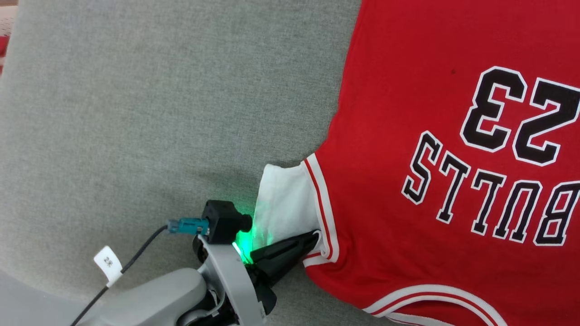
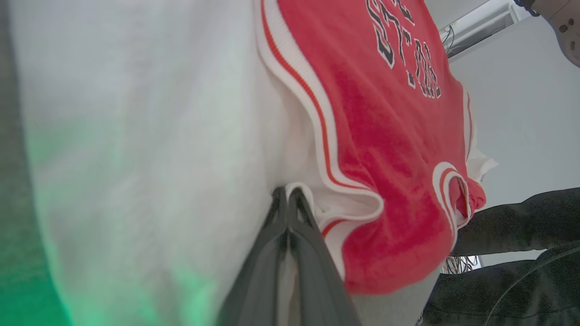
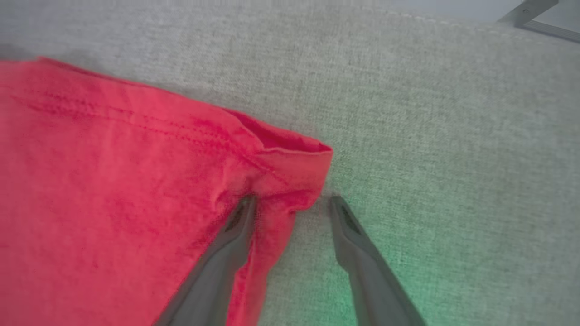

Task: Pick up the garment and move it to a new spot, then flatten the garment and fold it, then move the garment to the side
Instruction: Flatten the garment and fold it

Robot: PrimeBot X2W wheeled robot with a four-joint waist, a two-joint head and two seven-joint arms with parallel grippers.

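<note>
L gripper (image 2: 287, 192) shut at hem of white sleeve (image 1: 285, 199); R gripper (image 3: 292, 201) wide, astride red hem corner.
Shirt (image 1: 408, 136) lies print-up on grey cloth (image 1: 136, 113); prob. light, soft, limp: pinch hems/corners, not mid.

The garment (image 1: 408, 90) is red, its sleeve white, trim striped red and white, lettering black edged white; the cloth surface (image 1: 136, 113) is mottled grey.

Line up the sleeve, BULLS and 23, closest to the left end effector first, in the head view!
1. Sleeve: pinched in the left end effector.
2. BULLS: to the right, across the red.
3. 23: farthest, up and right.
</note>
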